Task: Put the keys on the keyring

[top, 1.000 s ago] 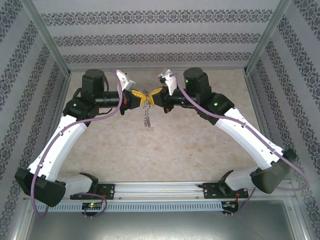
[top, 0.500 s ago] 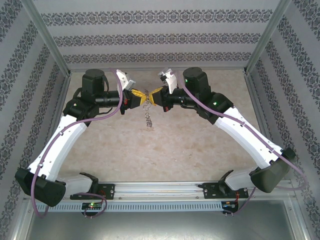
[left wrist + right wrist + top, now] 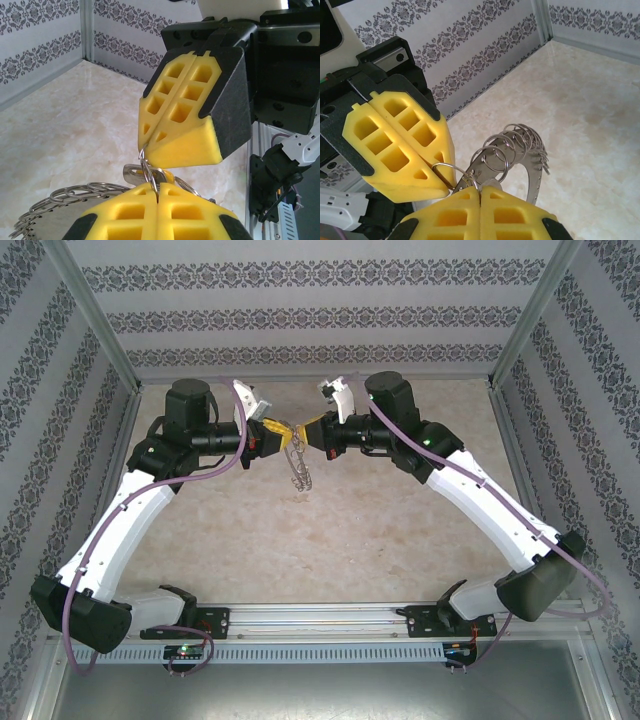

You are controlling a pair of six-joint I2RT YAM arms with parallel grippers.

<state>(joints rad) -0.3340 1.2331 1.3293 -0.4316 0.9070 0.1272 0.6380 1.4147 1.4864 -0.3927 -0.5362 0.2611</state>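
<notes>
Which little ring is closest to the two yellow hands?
The lone ring between the left hand and right hand; the other rings bunch farther along the keyring.

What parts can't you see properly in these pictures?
- The key: left wrist view, mostly hidden behind the left gripper; just silver and orange bits peek out.
- The keyring: same view, its lower part is cut off by the bottom edge.
- Top view: the keyring is too small to tell whether the key is on it.
</notes>
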